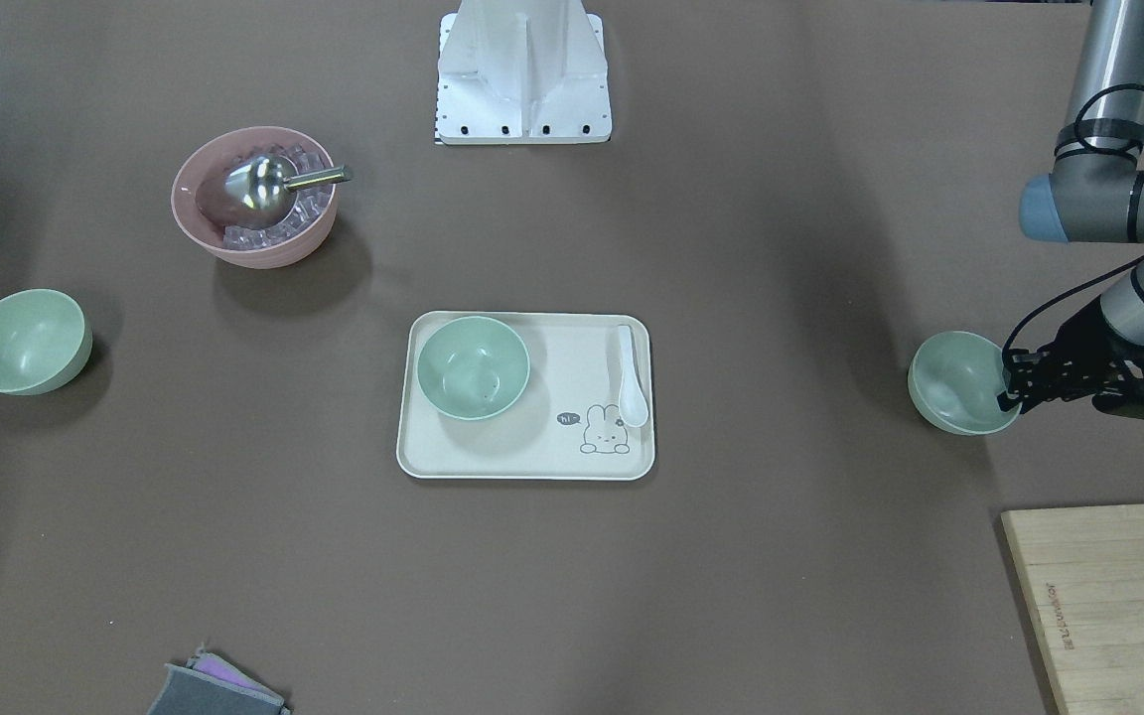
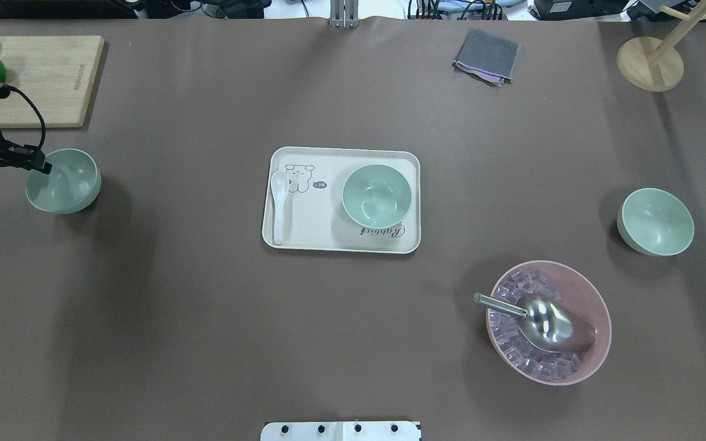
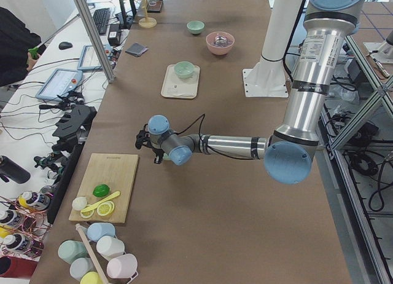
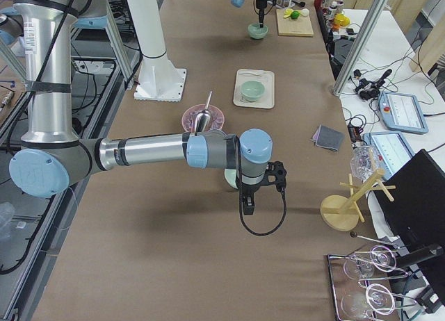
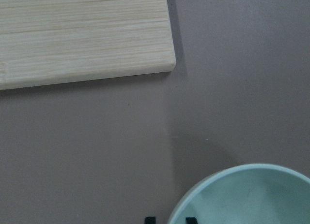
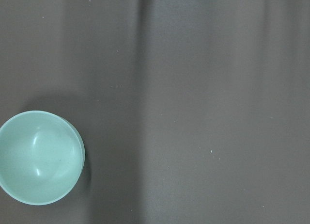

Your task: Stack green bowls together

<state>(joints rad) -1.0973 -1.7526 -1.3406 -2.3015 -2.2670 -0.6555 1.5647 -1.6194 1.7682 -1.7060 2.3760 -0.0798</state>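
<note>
Three pale green bowls are on the table. One (image 2: 63, 182) sits at the far left. My left gripper (image 2: 40, 164) straddles this bowl's left rim (image 5: 232, 195), one finger inside and one outside, and is closing on it. A second green bowl (image 2: 377, 196) stands on the cream tray (image 2: 304, 240). The third (image 2: 655, 222) is at the far right and shows at the lower left of the right wrist view (image 6: 39, 157). My right gripper (image 4: 248, 208) hangs above the table beside that bowl. It shows only in the exterior right view, so I cannot tell whether it is open.
A pink bowl (image 2: 598, 343) with ice cubes and a metal scoop stands at the near right. A white spoon (image 2: 278, 202) lies on the tray. A wooden cutting board (image 2: 40, 79) with fruit is at the far left. A grey cloth (image 2: 486, 56) and a wooden stand (image 2: 650, 61) are at the far right.
</note>
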